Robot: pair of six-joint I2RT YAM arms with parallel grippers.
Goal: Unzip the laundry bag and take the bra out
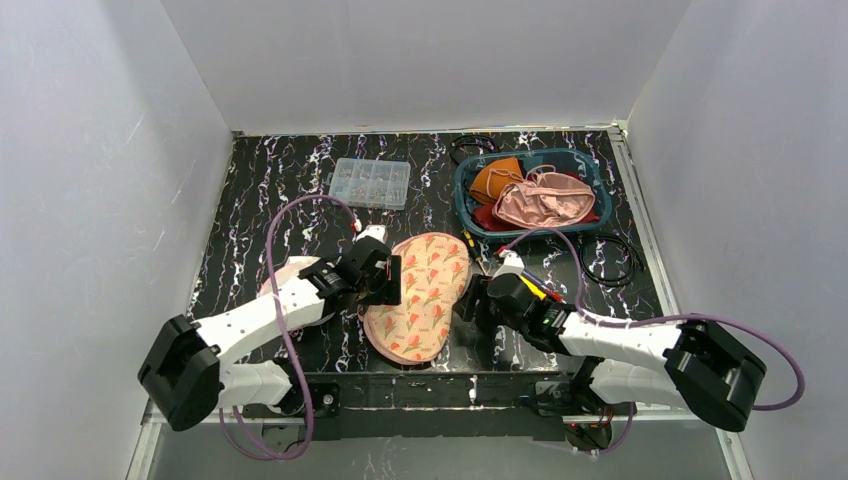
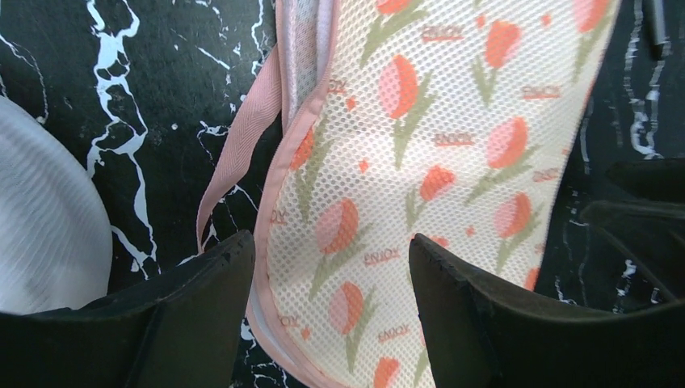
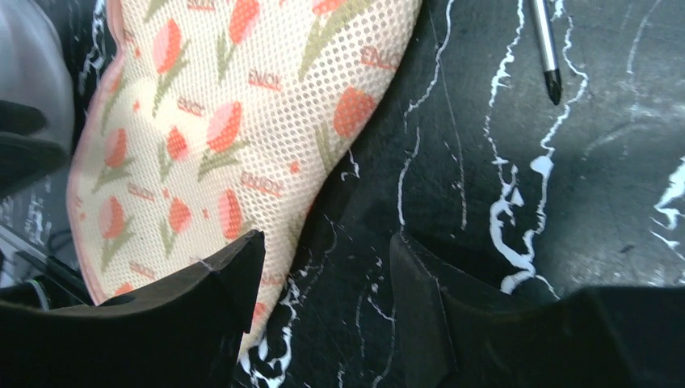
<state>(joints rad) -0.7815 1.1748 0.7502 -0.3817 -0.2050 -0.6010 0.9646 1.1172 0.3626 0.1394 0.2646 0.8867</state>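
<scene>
Slippage is the main hazard here: the tulip-print mesh laundry bag [image 1: 420, 295] lies flat and unpinned on the black marbled counter [image 1: 270, 190], between the two arms, and nothing holds it down. The left pincer [image 2: 329, 250] hangs over the bag's left side with its jaws wide apart, straddling the pink trim [image 2: 283, 186] and gripping nothing. The right pincer [image 3: 325, 241] is equally spread and empty. One of its fingers overlaps the bag's right edge and the other sits above bare counter. No zipper pull shows in any view, so a closing left pincer would likely pinch trim and mesh together and drag the whole bag instead of opening it. The right pincer, closing where it is, would probably catch only a sliver of mesh or scrape the counter. Whether the bra is inside the bag cannot be told. A pale rounded fabric piece [image 2: 48, 234] lies just beside the bag under the left arm, and it could snag on that arm.
</scene>
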